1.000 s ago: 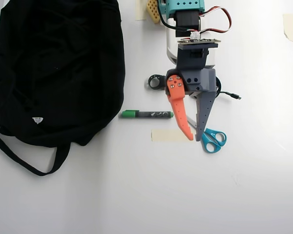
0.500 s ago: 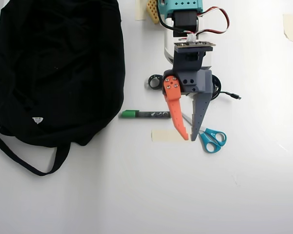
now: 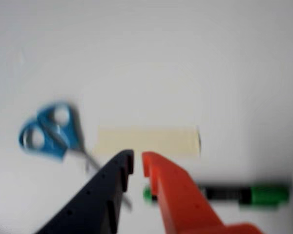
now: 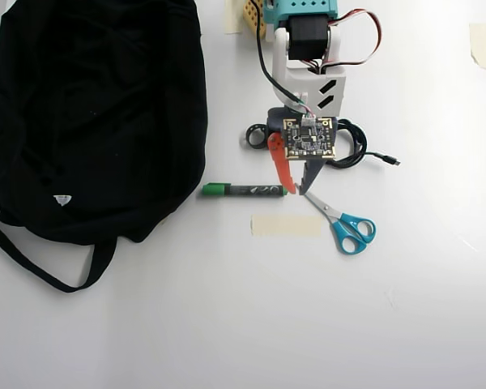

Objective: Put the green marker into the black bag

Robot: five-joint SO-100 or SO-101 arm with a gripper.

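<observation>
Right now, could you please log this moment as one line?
tool: open, over marker end | green marker: flat on table, ungrasped | black bag: apart | phase: reach

In the overhead view the claw (image 4: 296,191) stands over the right end of the marker (image 4: 245,190), which runs leftward from it on the table (image 4: 227,324). The bag (image 4: 97,113) lies well to its left. The scissors (image 4: 344,225) lie to its lower right, a strip of tape (image 4: 285,226) just below.

White table (image 4: 227,324): black bag (image 4: 89,113), green marker (image 4: 243,190), blue scissors (image 4: 348,227), tape strip (image 4: 285,225), black cable (image 4: 364,154).
</observation>
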